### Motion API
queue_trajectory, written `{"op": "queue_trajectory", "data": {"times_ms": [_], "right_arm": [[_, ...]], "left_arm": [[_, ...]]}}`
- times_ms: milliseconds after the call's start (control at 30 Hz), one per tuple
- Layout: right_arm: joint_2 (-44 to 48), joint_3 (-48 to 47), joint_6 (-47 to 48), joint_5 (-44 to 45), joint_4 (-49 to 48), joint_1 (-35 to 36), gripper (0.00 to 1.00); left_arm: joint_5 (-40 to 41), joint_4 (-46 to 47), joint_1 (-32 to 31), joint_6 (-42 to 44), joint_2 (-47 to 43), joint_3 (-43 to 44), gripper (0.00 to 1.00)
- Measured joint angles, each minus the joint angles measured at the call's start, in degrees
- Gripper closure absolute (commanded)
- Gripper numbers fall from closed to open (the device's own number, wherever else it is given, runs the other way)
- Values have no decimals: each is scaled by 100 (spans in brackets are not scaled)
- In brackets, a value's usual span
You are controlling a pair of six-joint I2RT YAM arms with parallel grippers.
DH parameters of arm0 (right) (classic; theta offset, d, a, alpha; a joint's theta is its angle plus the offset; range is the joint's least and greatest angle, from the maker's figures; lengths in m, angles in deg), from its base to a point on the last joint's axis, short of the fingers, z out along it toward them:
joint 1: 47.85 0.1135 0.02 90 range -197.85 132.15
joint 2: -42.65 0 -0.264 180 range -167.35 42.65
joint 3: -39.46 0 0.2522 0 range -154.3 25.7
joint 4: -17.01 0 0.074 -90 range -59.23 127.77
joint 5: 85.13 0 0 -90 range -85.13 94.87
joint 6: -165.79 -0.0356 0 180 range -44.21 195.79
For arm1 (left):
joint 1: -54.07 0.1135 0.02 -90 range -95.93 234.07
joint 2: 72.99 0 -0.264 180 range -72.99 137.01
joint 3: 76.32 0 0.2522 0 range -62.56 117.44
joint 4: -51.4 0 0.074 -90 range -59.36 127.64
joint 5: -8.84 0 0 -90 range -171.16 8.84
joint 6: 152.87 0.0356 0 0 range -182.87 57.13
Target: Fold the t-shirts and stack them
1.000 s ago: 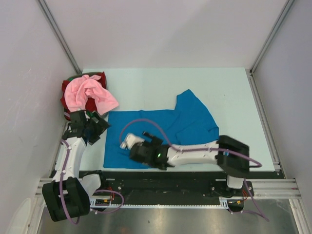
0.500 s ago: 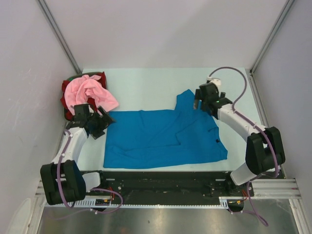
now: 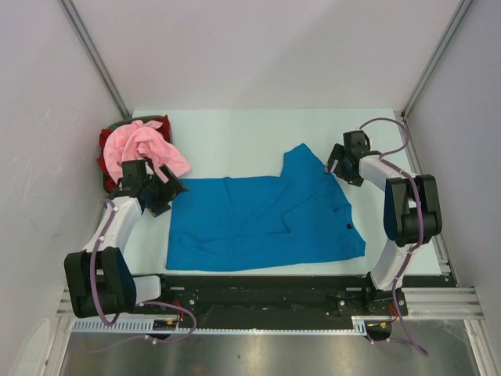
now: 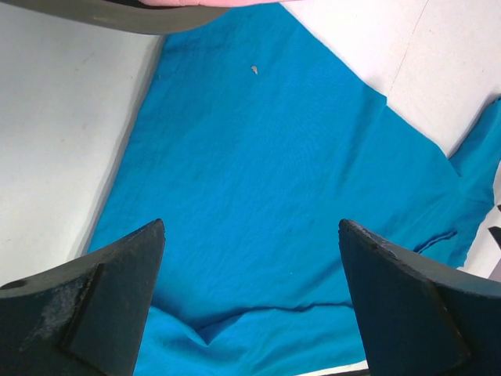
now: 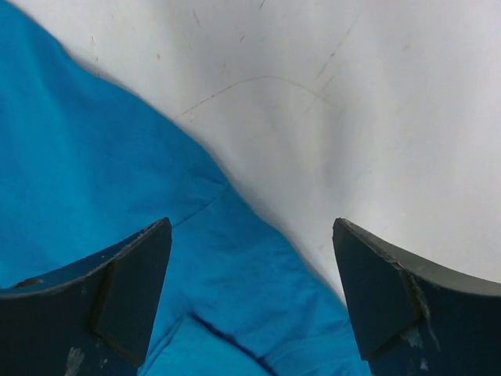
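Observation:
A bright blue t-shirt (image 3: 258, 223) lies spread flat across the table's middle, one flap reaching toward the far side. My left gripper (image 3: 167, 188) hangs open over its far left corner, with blue cloth (image 4: 258, 157) beneath the spread fingers (image 4: 102, 305) and nothing between them. My right gripper (image 3: 337, 164) stands open at the flap's right edge; the shirt's hem (image 5: 117, 180) and bare table show between its fingers (image 5: 391, 298). A crumpled light pink t-shirt (image 3: 143, 149) rests on a red t-shirt (image 3: 107, 157) at the far left, with a bit of green (image 3: 117, 124) behind.
The pale table (image 3: 235, 141) ends at grey walls on the left, right and far sides. A dark grey curved rim (image 4: 117, 17) shows at the top of the left wrist view, under pink cloth. A black rail (image 3: 258, 286) runs along the near edge.
My right arm has swung from low over the shirt's near left part out to the shirt's far right edge. The left gripper has shifted slightly toward the far side.

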Motion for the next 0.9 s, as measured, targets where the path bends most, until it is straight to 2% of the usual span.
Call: {"op": "queue_trajectory", "data": {"times_ms": [100,300,333,400,433,500,533,567,900], "right_arm": [[-240,0,-13,-280,-101,-33,19],[-426,-11,-46,-640,-212,-136,41],[-444,-11,-48,-662,-223,-146,51],[-487,-37,-48,-691,-243,-162,60],[-516,-52,-42,-691,-245,-162,74],[-546,-66,-57,-673,-247,-162,87],[-564,-66,-48,-673,-249,-162,90],[-584,-72,-76,-625,-245,-162,100],[-586,-96,-125,-260,-146,-175,100]], "left_arm": [[-2,35,0,-2,59,0,3],[-2,133,0,0,208,-2,3],[-2,140,-2,0,225,-2,3],[-2,160,-4,0,245,-2,3],[-2,166,-4,0,247,-2,4],[-2,173,-4,0,247,-2,3],[-2,175,-4,0,247,-2,4],[-2,175,-4,2,247,-2,3],[-2,190,-4,2,247,-2,3]]}}
